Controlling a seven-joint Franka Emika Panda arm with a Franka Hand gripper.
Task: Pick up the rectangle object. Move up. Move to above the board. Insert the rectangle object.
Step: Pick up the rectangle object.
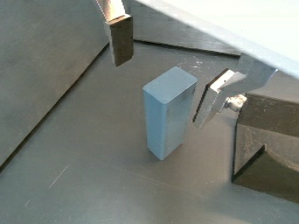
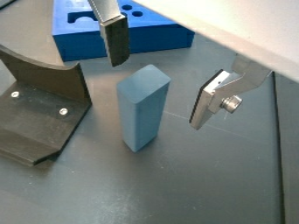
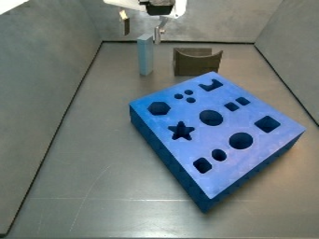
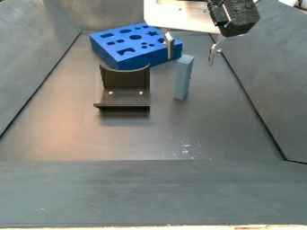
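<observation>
The rectangle object (image 1: 167,118) (image 2: 142,114) is a pale light-blue bar standing upright on the dark floor. It also shows in both side views, where the rectangle object (image 3: 145,58) (image 4: 185,78) stands next to the fixture. My gripper (image 1: 163,87) (image 2: 156,94) (image 3: 145,34) (image 4: 192,47) hangs open right over the bar's top, one finger (image 1: 119,44) on each side and neither touching it. The board (image 3: 218,126) (image 4: 132,45) (image 2: 152,37), a thick bright-blue slab with dark shaped holes, lies flat some way from the bar.
The fixture (image 3: 196,61) (image 4: 122,85) (image 1: 271,140) (image 2: 41,109), a dark bracket, stands close beside the bar. Grey walls (image 3: 56,65) (image 4: 258,81) enclose the floor on both sides.
</observation>
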